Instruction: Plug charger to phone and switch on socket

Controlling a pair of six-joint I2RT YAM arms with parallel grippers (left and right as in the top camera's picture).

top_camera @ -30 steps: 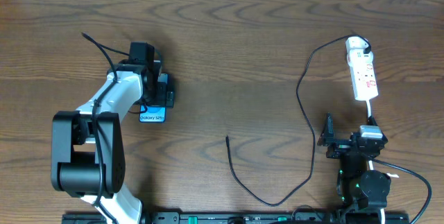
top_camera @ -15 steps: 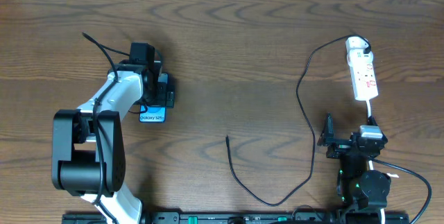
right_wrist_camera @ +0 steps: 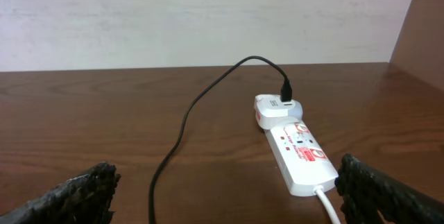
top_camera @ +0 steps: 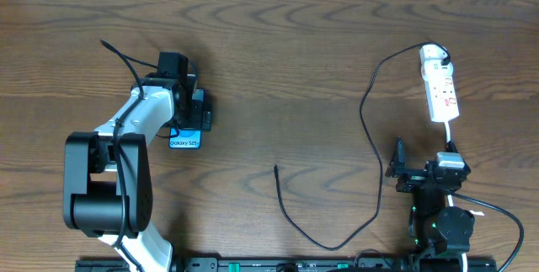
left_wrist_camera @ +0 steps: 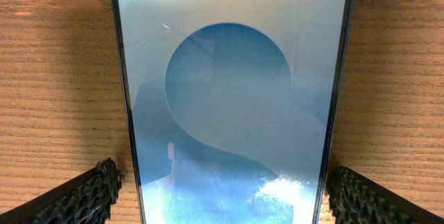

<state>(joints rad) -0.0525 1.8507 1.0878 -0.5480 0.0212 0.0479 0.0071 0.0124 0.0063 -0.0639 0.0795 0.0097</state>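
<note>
From overhead, the left gripper (top_camera: 189,119) covers most of your slim black-framed phone with the blue screen (top_camera: 185,140); only its lettered end and part of its far end show. The left wrist view crops that phone top and bottom. On the white oblong power strip (top_camera: 440,87), the red switches seem too small for you to read.

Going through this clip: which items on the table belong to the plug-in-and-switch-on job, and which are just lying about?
Belong to the job:
- phone, screen up
- charger cable, one end plugged in at the strip, loose tip on the wood
- power strip

Just lying about:
- no loose extras in view; only the strip's own white cord and the table
</note>
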